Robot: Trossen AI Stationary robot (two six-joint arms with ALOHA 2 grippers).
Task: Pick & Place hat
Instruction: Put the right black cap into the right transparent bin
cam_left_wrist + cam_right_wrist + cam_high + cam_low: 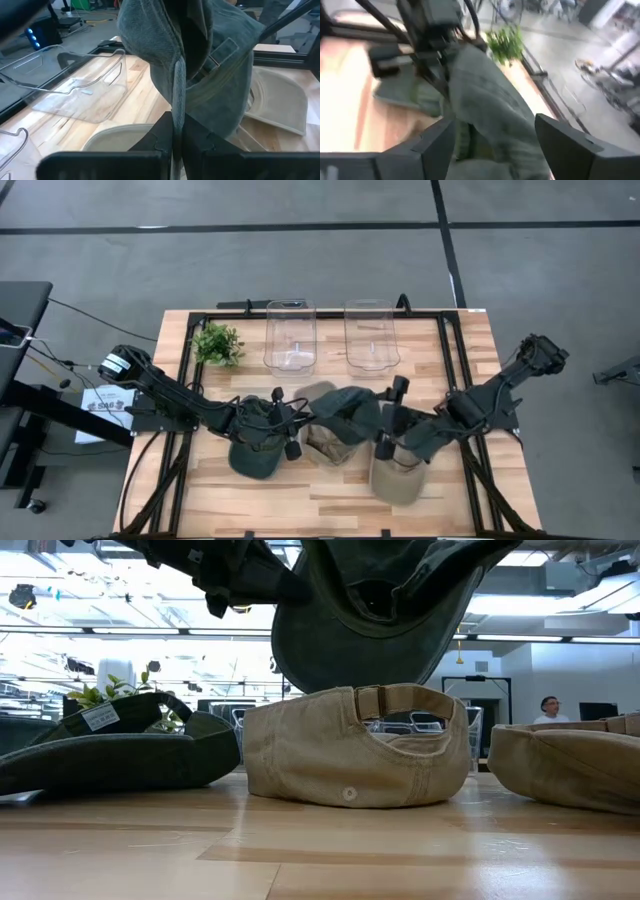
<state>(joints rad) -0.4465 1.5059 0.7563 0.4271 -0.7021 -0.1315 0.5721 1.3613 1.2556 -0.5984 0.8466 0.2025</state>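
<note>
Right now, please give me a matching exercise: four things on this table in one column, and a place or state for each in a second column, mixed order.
Column one:
1. raised green hat
2. tan hat
3. small plant
4. clear containers

Column two:
a. standing side by side along the table's far edge
b. lying on the wood under the raised hat
c. at the far left corner of the table
d. held off the table, pinched by the left gripper

Pairs: 1-d, 2-b, 3-c, 4-a
</note>
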